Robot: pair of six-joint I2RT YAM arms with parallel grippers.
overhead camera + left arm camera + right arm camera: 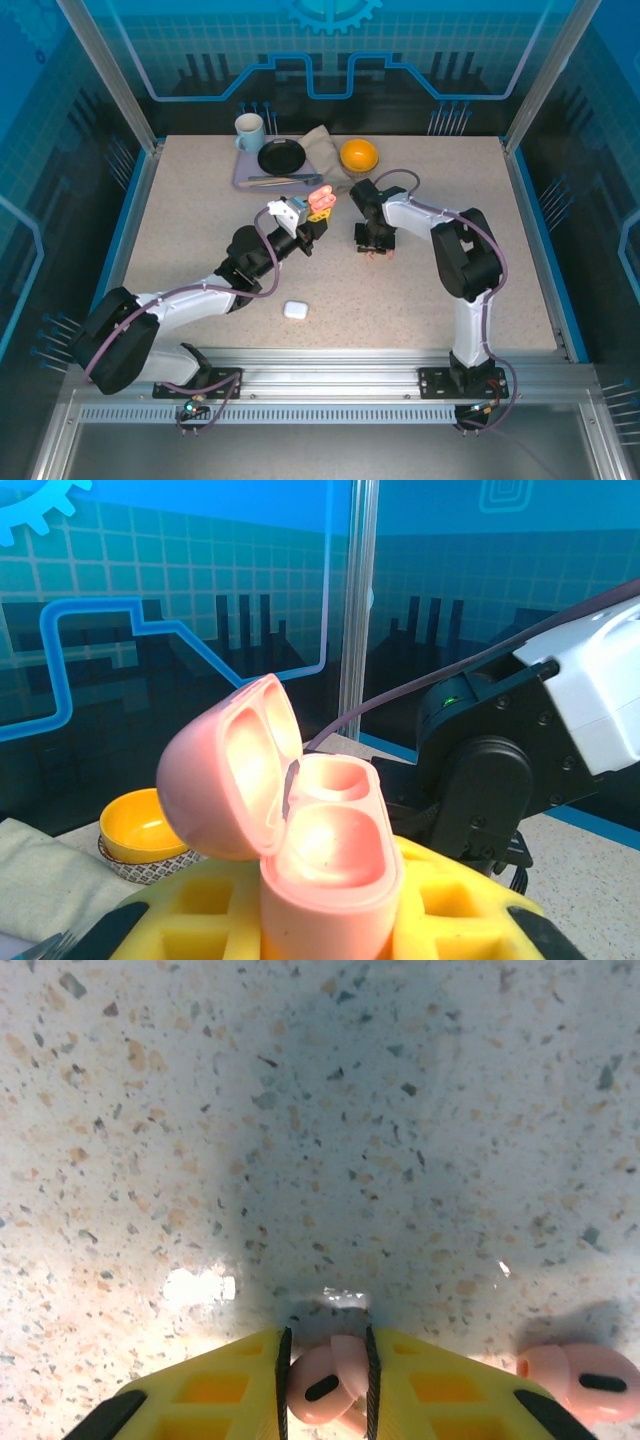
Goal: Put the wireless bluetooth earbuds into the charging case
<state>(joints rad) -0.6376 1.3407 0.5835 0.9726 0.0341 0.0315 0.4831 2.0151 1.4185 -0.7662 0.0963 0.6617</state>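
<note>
Left wrist view is showing me the left gripper (330, 930), its yellow plastic jaws clamping the glossy pink charging case (330, 870). The case's rounded lid (225, 770) is standing open over two smooth wells. I am watching the right gripper (326, 1380) holding its jaws part open around one pink earbud (320, 1388), down at the speckled table (320, 1110). A second pink earbud (585, 1380), bulbous with a dark oval, is lying just beside. A white pebble-shaped case (294, 309) is sitting nearer the arm bases.
</note>
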